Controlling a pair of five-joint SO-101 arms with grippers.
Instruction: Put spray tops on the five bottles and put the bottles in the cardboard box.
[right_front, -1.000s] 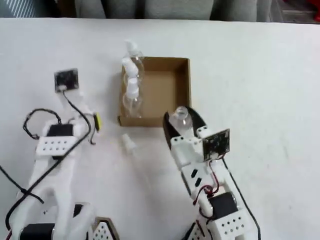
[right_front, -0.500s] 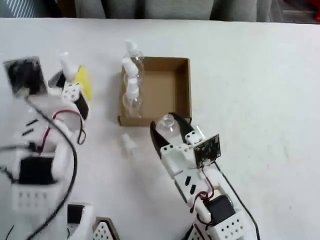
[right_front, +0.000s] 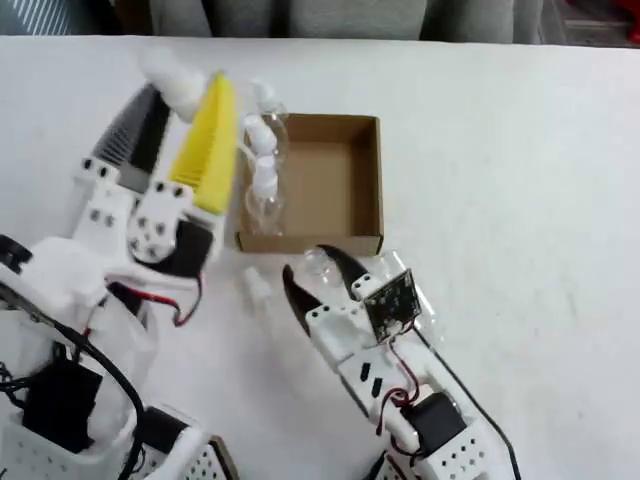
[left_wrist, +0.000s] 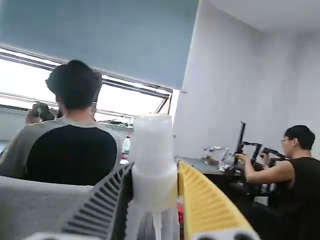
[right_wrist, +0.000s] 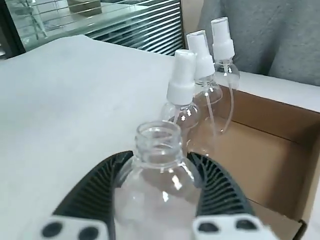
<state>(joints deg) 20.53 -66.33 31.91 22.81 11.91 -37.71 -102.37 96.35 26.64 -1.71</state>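
left gripper (left_wrist: 154, 169): raised well above the table (right_front: 520, 150), off the side of the box (right_front: 362, 180) where the bottles stand; jaws clamped on the spray top (left_wrist: 151, 147).
spray top: white, upright, gripped at its lower collar between the grey finger (left_wrist: 100, 207) and the yellow finger (left_wrist: 210, 205); its nozzle head stands above the fingertips.
right gripper (right_front: 312, 268): low over the table, just outside the box's near wall; jaws clamped on the bottle (right_wrist: 157, 165).
bottle: clear, with an open threaded neck; held at the shoulder between the two black fingers (right_wrist: 97, 187); neck end up.
box: brown cardboard, open at the top, resting on the table ahead of both arms.
capped bottles (right_wrist: 182, 95): three, clear, each with a white spray top fitted; upright in a row inside the box, along the wall nearest the left gripper.
loose top (right_front: 257, 288): white, lying on the table just outside the box's near wall, between the two arms and close beside the right gripper.
table: white, flat.
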